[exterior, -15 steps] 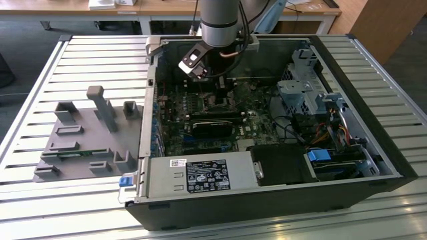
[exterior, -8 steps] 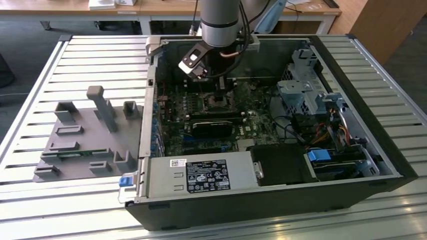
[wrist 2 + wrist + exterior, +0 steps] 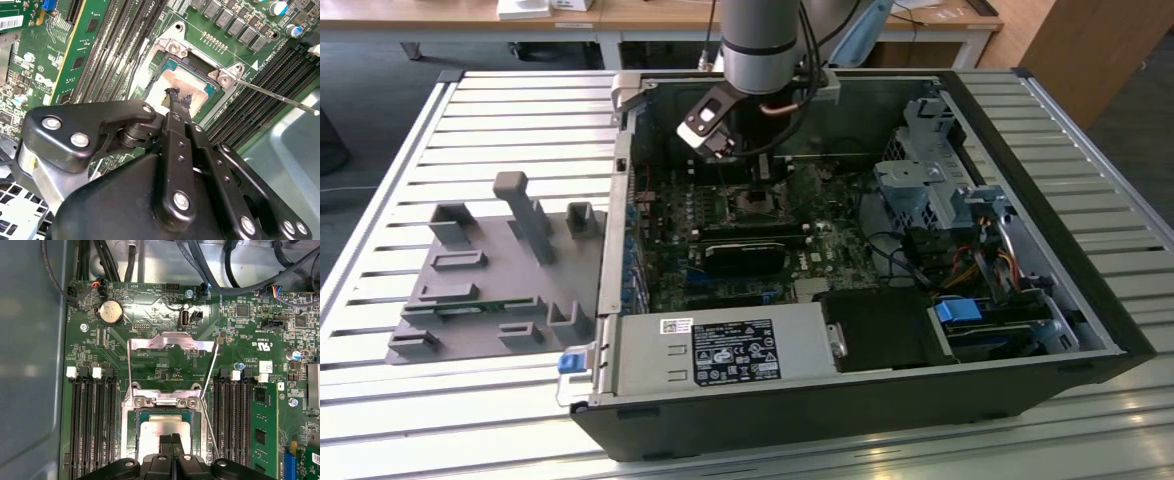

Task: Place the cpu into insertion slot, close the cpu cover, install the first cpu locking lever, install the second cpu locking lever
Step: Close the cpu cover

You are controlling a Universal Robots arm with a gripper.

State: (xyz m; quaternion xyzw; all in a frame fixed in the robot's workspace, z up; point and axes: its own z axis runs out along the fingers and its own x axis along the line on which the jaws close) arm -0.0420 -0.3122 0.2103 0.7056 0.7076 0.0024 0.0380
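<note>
The cpu (image 3: 159,432) lies flat in the insertion slot (image 3: 129,440), its pale metal top facing up; it also shows in the second wrist view (image 3: 170,82). The cpu cover (image 3: 172,342) stands swung open behind the slot, its square window over bare board. A thin locking lever (image 3: 213,372) sticks up free along one side of the slot, seen as a long rod (image 3: 280,98). My gripper (image 3: 171,438) is shut, its black tips (image 3: 177,97) together right over the cpu's top. From outside, the gripper (image 3: 763,172) hangs low inside the case above the slot (image 3: 754,203).
The open computer case (image 3: 1067,300) lies on a slatted table. A grey power supply box (image 3: 720,352) sits at its near end, a long black block (image 3: 740,255) mid-board, a drive cage (image 3: 921,180) on the exterior view's right. Memory slots (image 3: 92,425) flank the socket. A grey fixture (image 3: 494,280) lies outside.
</note>
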